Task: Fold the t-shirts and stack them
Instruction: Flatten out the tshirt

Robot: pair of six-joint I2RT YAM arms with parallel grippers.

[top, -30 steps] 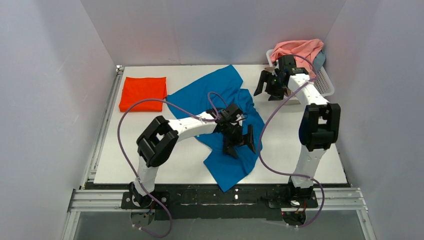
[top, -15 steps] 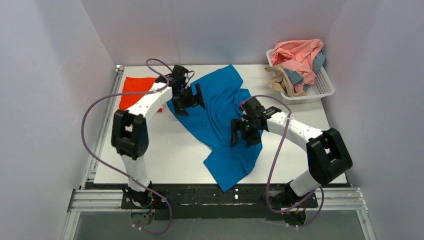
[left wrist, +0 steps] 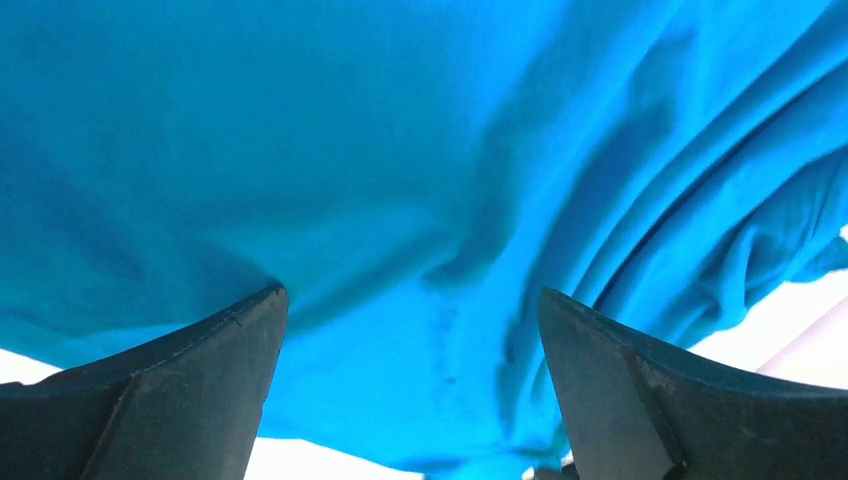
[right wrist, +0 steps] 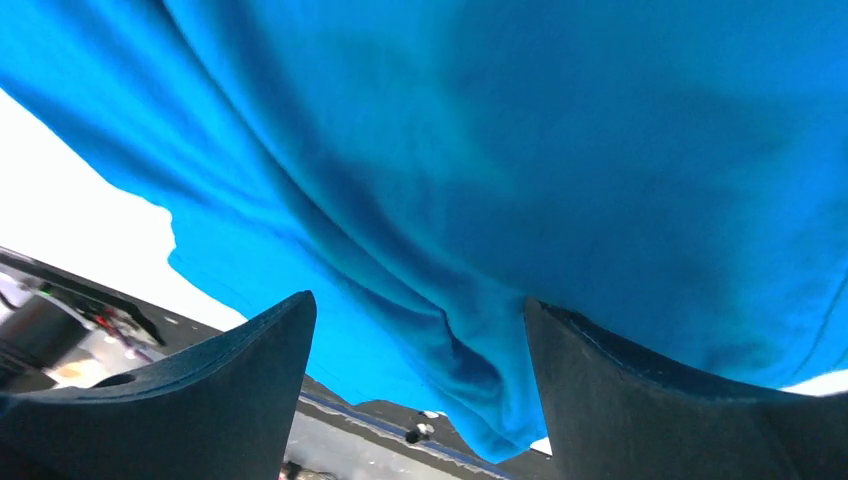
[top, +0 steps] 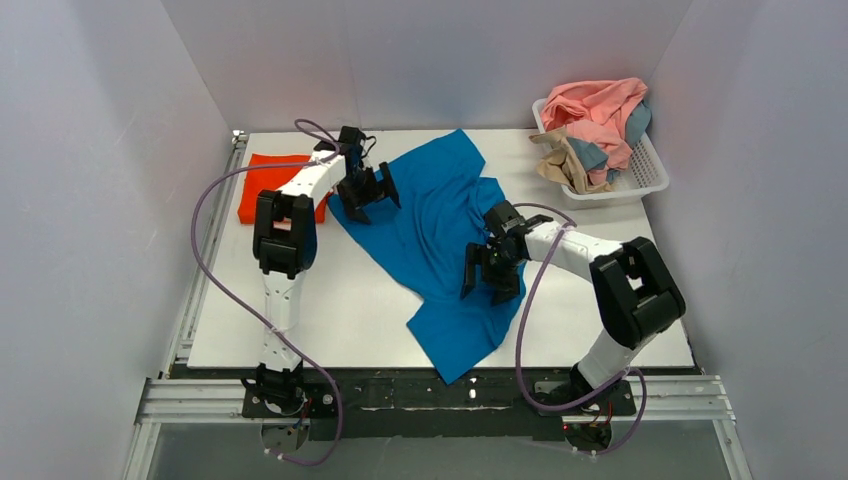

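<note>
A bright blue t-shirt (top: 430, 215) lies rumpled and spread across the middle of the white table (top: 330, 300). My left gripper (top: 370, 195) is open over the shirt's far left edge, and the blue cloth (left wrist: 400, 150) fills the space between its fingers (left wrist: 180, 390). My right gripper (top: 490, 282) is open over the shirt's right side, with a fold of blue cloth (right wrist: 480, 200) between its fingers (right wrist: 650, 400). An orange-red t-shirt (top: 265, 190) lies folded at the far left, partly behind my left arm.
A white lattice basket (top: 655, 175) stands at the far right corner, heaped with a pink shirt (top: 600, 100), a tan one (top: 560, 160) and a dusty blue one (top: 590, 155). White walls enclose the table on three sides.
My left arm has swung from the shirt's middle to its far left edge. My right arm has come down from the basket to the shirt's right side. Both grippers stay open.
</note>
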